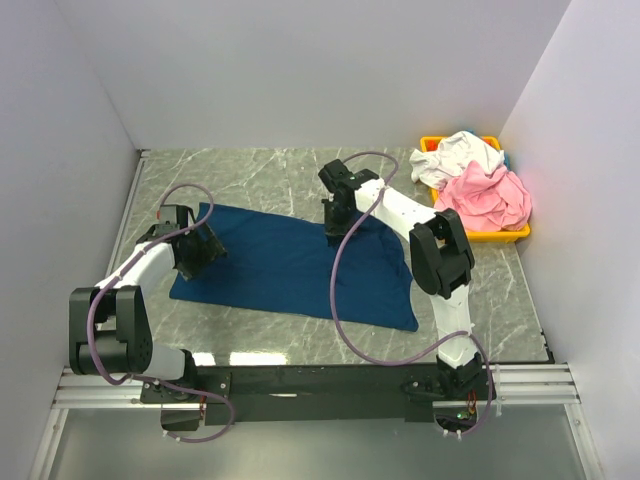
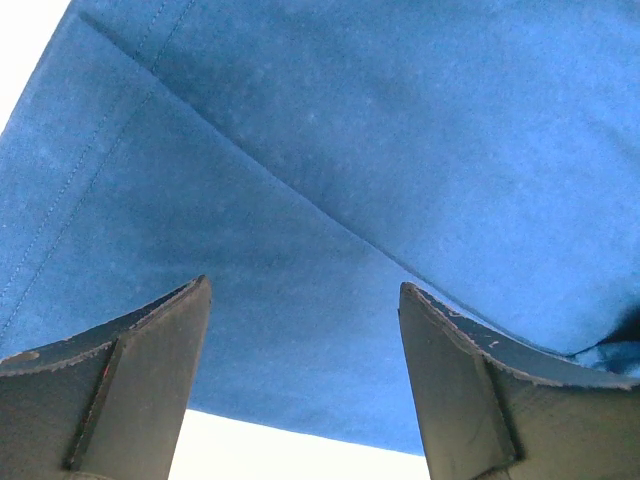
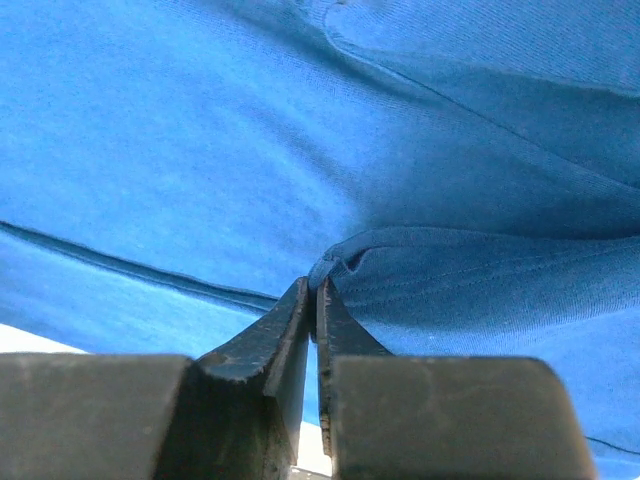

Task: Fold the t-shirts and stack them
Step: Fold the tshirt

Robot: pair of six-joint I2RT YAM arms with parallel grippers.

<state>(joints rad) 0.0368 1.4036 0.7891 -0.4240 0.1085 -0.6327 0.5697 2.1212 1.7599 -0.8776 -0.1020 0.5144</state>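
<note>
My left claw [image 2: 305,290] gapes over the left edge of the smooth navy t-shirt [image 1: 290,265], which lies flat on the marble table [image 1: 260,175]. My right claw [image 3: 312,285], arm reaching, pinches a ridge at its far edge. Beyond its right corner, the pink t-shirt [image 1: 490,197] and white t-shirt [image 1: 462,152] lie crumpled.

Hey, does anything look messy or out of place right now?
The pink shirt and white shirt sit crumpled in the bin, spilling over its rim. The navy shirt lies flat, puckered only where the right gripper pinches it.

Grey marble tabletop [image 1: 260,170] enclosed by plain white walls [image 1: 300,70].
</note>
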